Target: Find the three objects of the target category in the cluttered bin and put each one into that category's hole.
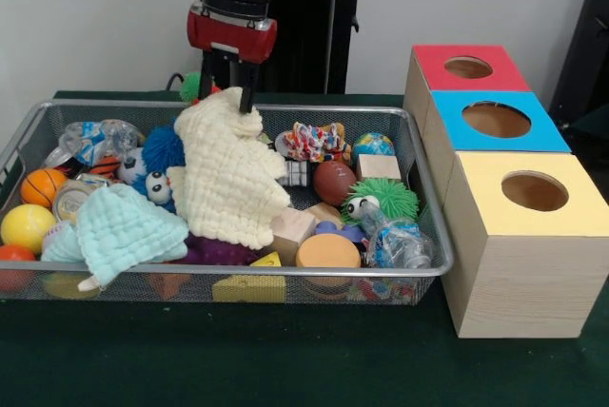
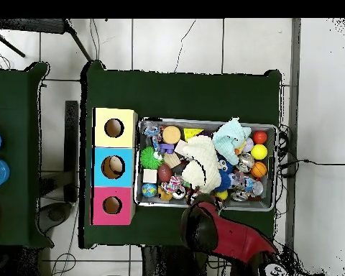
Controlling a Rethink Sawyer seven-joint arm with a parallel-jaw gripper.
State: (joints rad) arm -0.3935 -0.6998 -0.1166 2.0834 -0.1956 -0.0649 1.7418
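The wire mesh bin (image 1: 238,272) is full of toys; it also shows in the overhead view (image 2: 204,121). My gripper (image 1: 244,99) is over the bin's far side, shut on the top of a cream knitted cloth (image 1: 228,174) that hangs from it in a peak. One clear bottle with a blue label (image 1: 395,241) lies at the bin's near right corner. Another bottle (image 1: 95,139) lies at the far left. A third bottle is not visible. The red-topped box's hole (image 1: 468,67) is beyond the bin's right end, and shows in the overhead view (image 2: 112,205).
A blue-topped box (image 1: 497,120) and a yellow-topped box (image 1: 535,191) stand in a row with the red one. A mint cloth (image 1: 119,231), balls, wooden blocks and a green spiky toy (image 1: 385,200) crowd the bin. My arm (image 2: 218,233) covers the bin's edge from above.
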